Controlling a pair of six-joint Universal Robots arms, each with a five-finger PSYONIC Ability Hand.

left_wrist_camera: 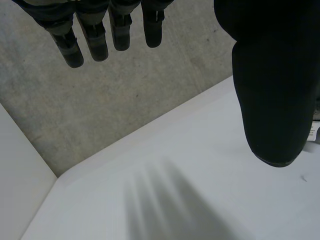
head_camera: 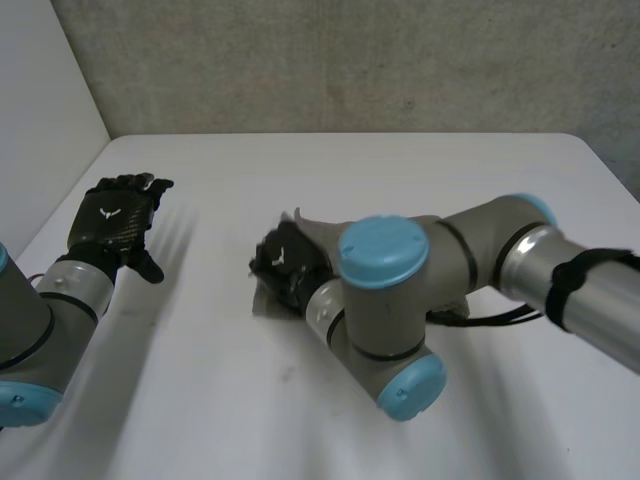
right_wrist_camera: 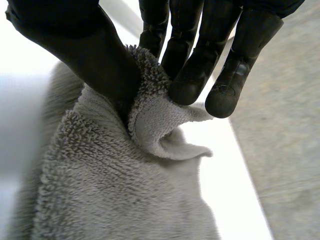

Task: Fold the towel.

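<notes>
A grey terry towel (right_wrist_camera: 115, 190) lies bunched on the white table (head_camera: 400, 190), mostly hidden in the head view under my right arm, with a bit showing as the towel (head_camera: 268, 300). My right hand (head_camera: 285, 265) is at the table's middle; in the right wrist view the right hand (right_wrist_camera: 100, 60) pinches a raised fold at the towel's edge between thumb and fingers (right_wrist_camera: 187, 85). My left hand (head_camera: 115, 220) hovers near the table's left edge with fingers (left_wrist_camera: 90, 40) straight, holding nothing, well apart from the towel.
A grey wall (head_camera: 350, 60) runs behind the table's far edge, and a white panel (head_camera: 40, 110) stands along its left side. My right arm (head_camera: 480, 260) reaches across the table from the right, covering most of the towel.
</notes>
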